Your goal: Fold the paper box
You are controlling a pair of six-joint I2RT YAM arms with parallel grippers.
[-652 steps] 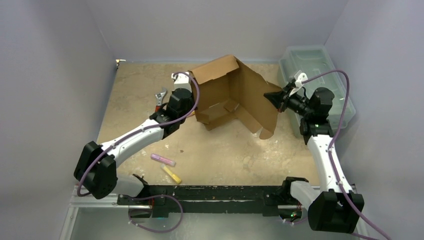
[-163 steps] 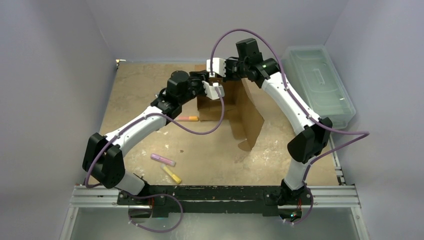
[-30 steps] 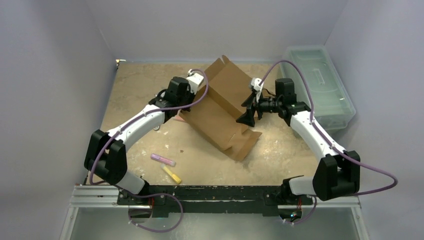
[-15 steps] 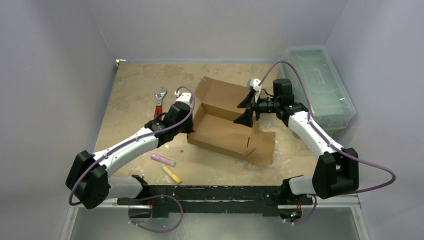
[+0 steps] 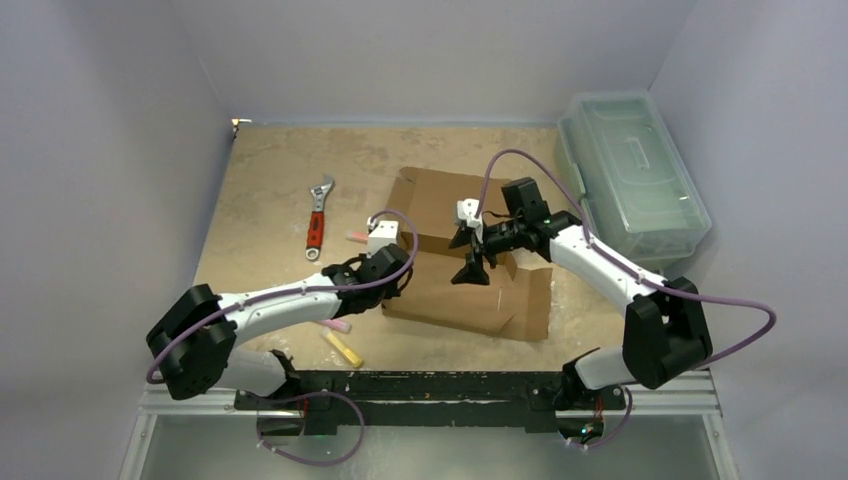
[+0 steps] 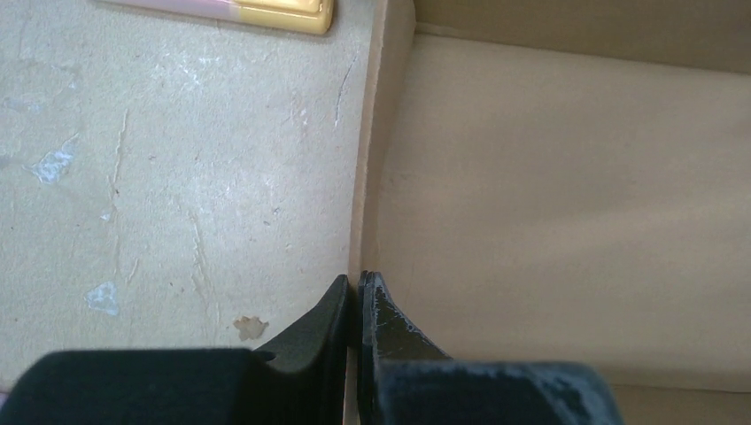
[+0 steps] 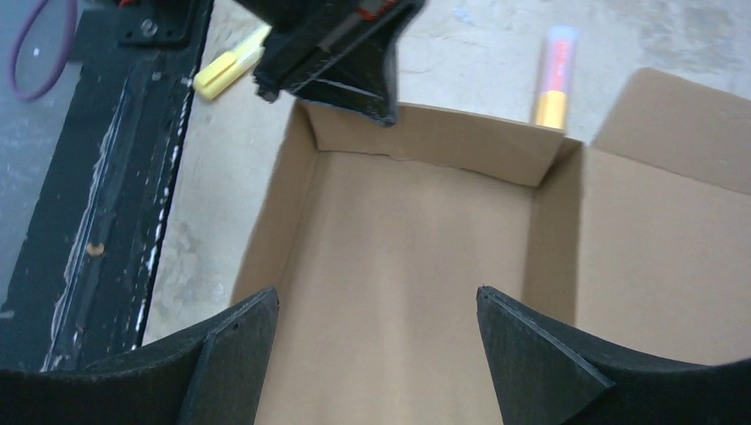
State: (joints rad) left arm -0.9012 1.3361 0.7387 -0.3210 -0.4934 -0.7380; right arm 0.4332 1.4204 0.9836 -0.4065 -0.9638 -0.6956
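Nearest me runs the black rail that carries my two bases. Just past it on the table lie a yellow marker and a pink marker, the pink one partly under my left arm.

Next comes the box, in the middle of the table between my arms. It is plain brown cardboard, half formed: a shallow tray with a flat floor and low walls standing upright on its near, left and far sides. On the right a flap lies out over the table, and beyond the far wall a wide panel lies back, away from me. The tray's floor shows as bare cardboard.

My left pincer is closed tight on the box, one finger either side of the left wall, close to its near corner. My right pincer hangs over the tray with its jaws spread wide and nothing between them; I cannot tell whether its tips touch the cardboard.

Left of the box, near the held wall, lies a pink-and-orange marker. Farther left is a wrench with a red handle.

Farthest off, at the right rear of the table, stands a pale-green see-through bin with its lid on, apart from the box. I cannot make out anything inside it.
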